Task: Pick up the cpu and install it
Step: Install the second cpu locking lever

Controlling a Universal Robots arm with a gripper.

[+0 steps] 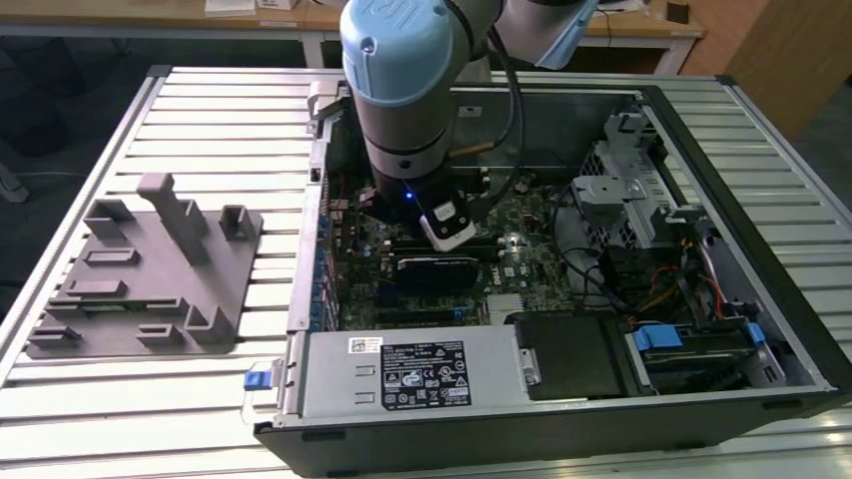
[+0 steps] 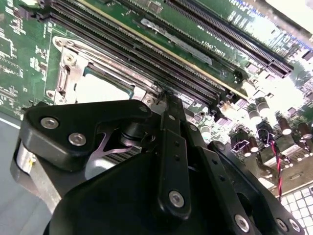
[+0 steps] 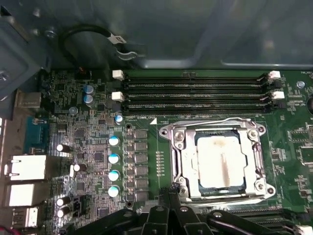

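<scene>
One cpu [image 3: 220,162] in its socket frame [image 3: 218,159] — four memory slots [image 3: 195,93], four blue-topped capacitors [image 3: 113,166] alongside.

Grey fixture tray [image 1: 140,274] beside open computer case [image 1: 745,299]

A slatted metal table [image 1: 200,110] stands before pale wooden desks [image 1: 266,22] over dark floor [image 1: 54,90].

- We see the cpu [image 3: 220,161] lying in the socket frame [image 3: 217,159] on the motherboard [image 3: 146,147], just ahead of the pincer [image 3: 172,192].
- Beyond the socket from the pincer run the memory slots [image 3: 195,93].
- In the exterior view, the pincer [image 1: 446,239] hangs inside the open computer case [image 1: 745,200]; the tray [image 1: 147,279] lies outside the case, toward that view's left.
</scene>
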